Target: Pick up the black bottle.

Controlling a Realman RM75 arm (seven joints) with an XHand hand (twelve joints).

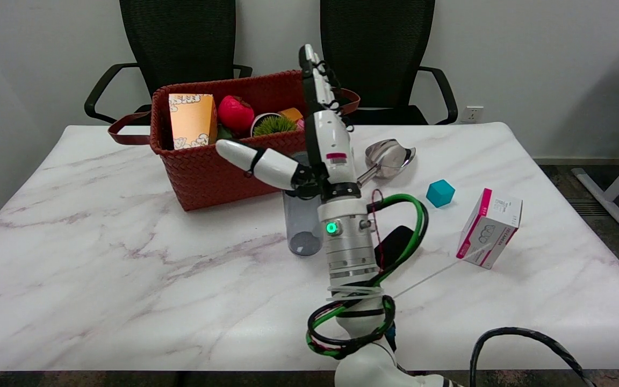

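Marble table [127, 279]; right hand [320, 156] fingers apart, hiding black bottle [301, 226] top.

The right arm rises from the table's [127, 301] near edge, right of centre, its silver wrist section standing almost upright with a green light lit on it and green and black cables looped around its lower part. The right hand [320, 145] sits above the wrist with its fingers [315, 75] extended straight up and held close together, pointing toward the far edge. Its thumb [258, 161] is stretched out sideways toward the left edge, well apart from the fingers, so the hand is spread wide and holds nothing.
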